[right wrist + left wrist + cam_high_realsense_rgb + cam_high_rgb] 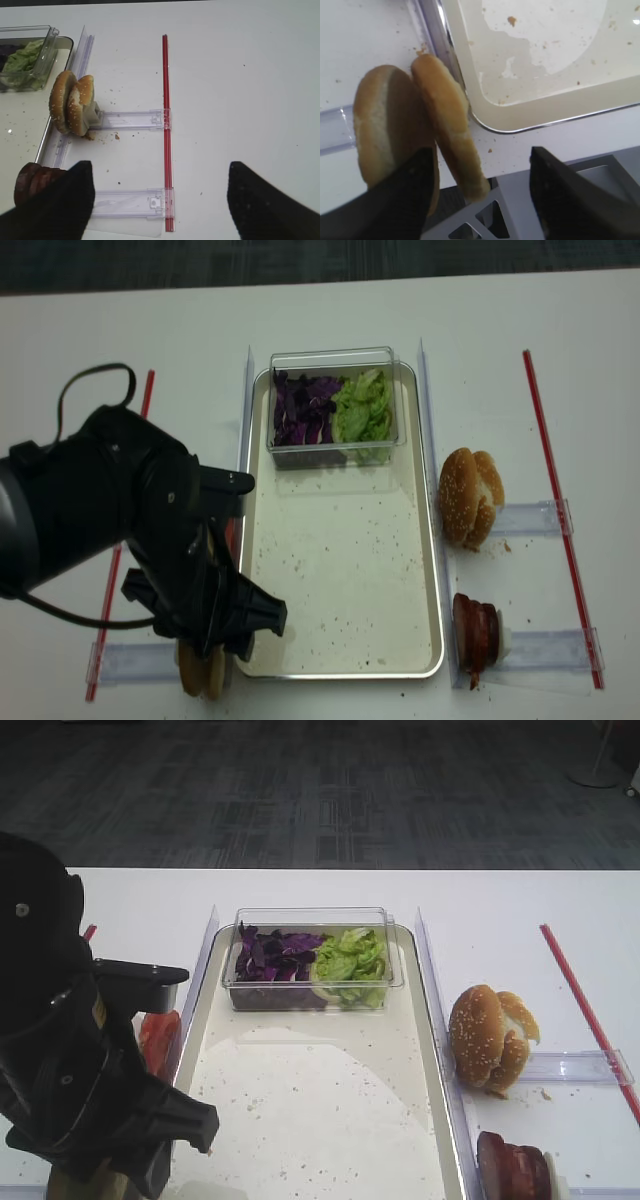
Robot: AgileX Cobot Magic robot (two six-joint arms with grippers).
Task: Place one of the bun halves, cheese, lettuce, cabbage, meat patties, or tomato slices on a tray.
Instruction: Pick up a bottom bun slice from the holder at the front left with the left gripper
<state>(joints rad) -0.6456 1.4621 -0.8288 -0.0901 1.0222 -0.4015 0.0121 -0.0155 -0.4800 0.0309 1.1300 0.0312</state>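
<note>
The left hand (480, 200) is hanging low over the near left corner of the tray (420, 540). Its two dark fingers (570, 195) are standing apart. Two buns (445, 125) are standing on edge, side by side, on the white surface (500, 900) just outside the tray's rim. One is sitting between the fingers. The other is touching the left finger. I cannot tell if the hand is squeezing a bun.

Past the hand, the tray is lying flat with small dark crumbs on it. At its far end a clear box (335, 405) is sitting inside the tray. The cabbage (305, 410) is filling the box's left half and the lettuce (365, 410) the right half.

Just left of the tray, the tomato slices (158, 1038) are peeking out beside the arm.

The right hand (160, 197) is held back from the surface right of the tray, with its fingers wide apart and nothing between them. The patties (478, 632) are standing just right of the tray. Farther on, two sesame buns (70, 102) are leaning together beside the tray.
</note>
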